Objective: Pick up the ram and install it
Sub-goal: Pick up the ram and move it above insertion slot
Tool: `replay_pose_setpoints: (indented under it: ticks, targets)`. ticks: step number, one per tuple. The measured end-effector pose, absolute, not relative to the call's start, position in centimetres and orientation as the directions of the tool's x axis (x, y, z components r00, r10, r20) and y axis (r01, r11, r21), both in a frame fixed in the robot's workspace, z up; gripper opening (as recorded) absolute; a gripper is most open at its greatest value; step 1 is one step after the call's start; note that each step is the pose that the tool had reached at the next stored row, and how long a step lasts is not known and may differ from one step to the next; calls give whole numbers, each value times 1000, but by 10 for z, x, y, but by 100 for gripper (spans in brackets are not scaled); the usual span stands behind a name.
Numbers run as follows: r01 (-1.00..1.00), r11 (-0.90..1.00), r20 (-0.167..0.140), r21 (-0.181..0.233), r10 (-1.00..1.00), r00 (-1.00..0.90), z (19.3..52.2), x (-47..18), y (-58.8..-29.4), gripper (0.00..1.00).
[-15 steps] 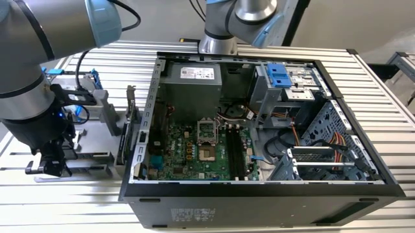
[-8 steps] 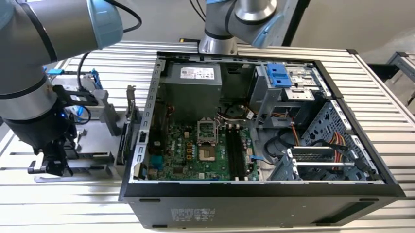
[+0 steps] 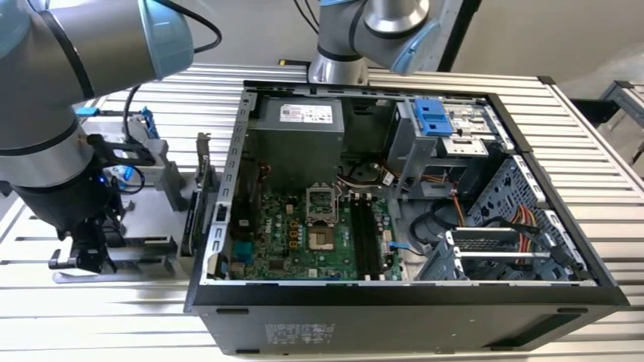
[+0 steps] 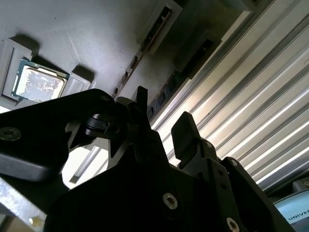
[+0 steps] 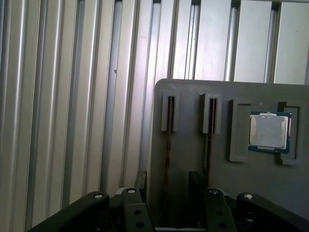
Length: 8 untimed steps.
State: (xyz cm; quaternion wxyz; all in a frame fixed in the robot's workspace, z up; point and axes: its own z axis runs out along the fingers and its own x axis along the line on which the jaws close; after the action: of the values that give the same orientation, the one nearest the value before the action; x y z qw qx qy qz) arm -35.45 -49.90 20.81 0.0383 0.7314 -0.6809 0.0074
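In both wrist views, two ram sticks stand on edge in slots of a grey holder (image 5: 188, 159). One ram stick (image 5: 168, 140) runs straight into the gap between my fingertips, and the other ram stick (image 5: 207, 140) lies just outside one finger. My gripper (image 5: 169, 186) is open and hangs low over the holder, with a finger on each side of the first stick (image 4: 176, 77). From the other side, my gripper (image 4: 161, 121) shows the same gap. In the exterior view my gripper (image 3: 86, 253) is at the left, over the holder (image 3: 151, 219), beside the open computer case (image 3: 403, 302).
A processor chip (image 5: 269, 130) sits in a recess of the holder near the sticks. The motherboard's long memory slots (image 3: 367, 241) lie in the middle of the case. A drive with a blue bracket (image 3: 141, 143) sits inside the case, and an upright card (image 3: 201, 181) stands between holder and case. Ribbed metal tabletop (image 3: 101, 324) all around.
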Motion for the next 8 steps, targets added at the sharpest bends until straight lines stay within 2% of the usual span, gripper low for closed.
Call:
replay_pose_setpoints:
  ticks: [8]
  targets:
    - [-997, -69, 63, 46, -995, 72, 202, -354, -496, 100]
